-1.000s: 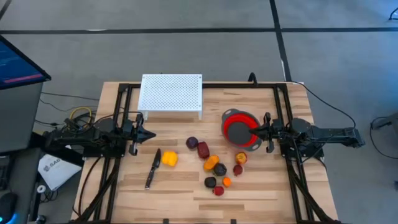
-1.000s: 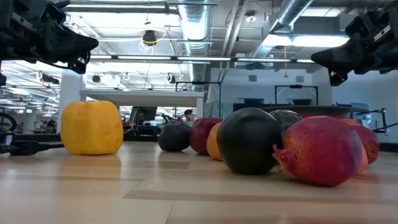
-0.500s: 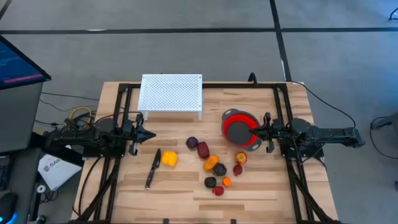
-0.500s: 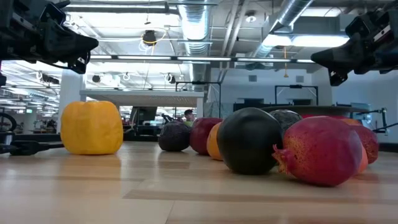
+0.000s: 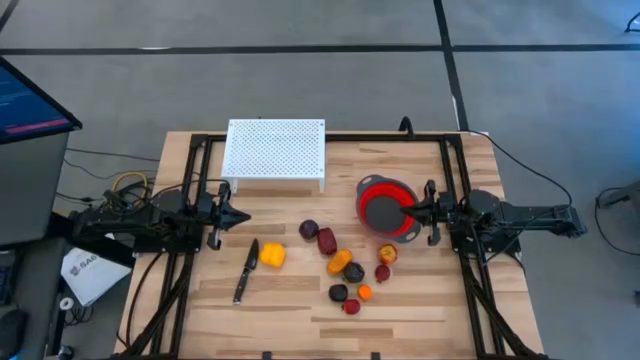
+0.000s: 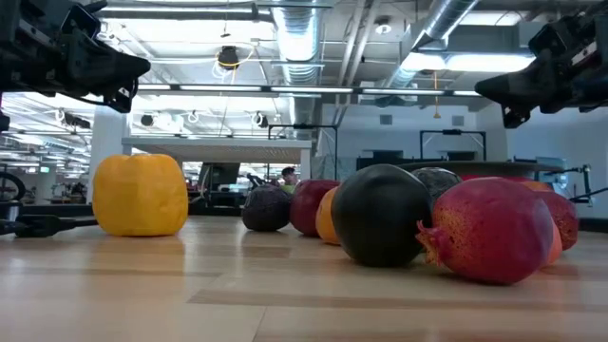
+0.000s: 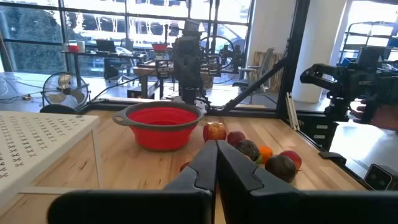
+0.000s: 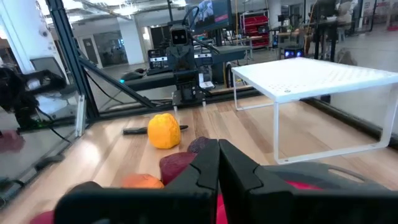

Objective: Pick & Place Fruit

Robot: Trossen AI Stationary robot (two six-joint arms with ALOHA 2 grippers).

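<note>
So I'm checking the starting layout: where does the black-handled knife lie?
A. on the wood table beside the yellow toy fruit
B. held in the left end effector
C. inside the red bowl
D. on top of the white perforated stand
A: in the high view the black-handled knife lies flat on the wood table, just beside the yellow toy fruit.

Nothing has changed since the earlier pictures; all sits unmoved.

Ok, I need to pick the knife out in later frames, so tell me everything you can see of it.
The knife has a black handle and a short dark blade, and lies flat on the wooden table, toward the left arm's side. It lies slightly slanted, just beside the yellow fruit; whether they touch cannot be told. No gripper holds it. In the right wrist view it shows as a dark bar partly hidden behind that fruit.
</note>
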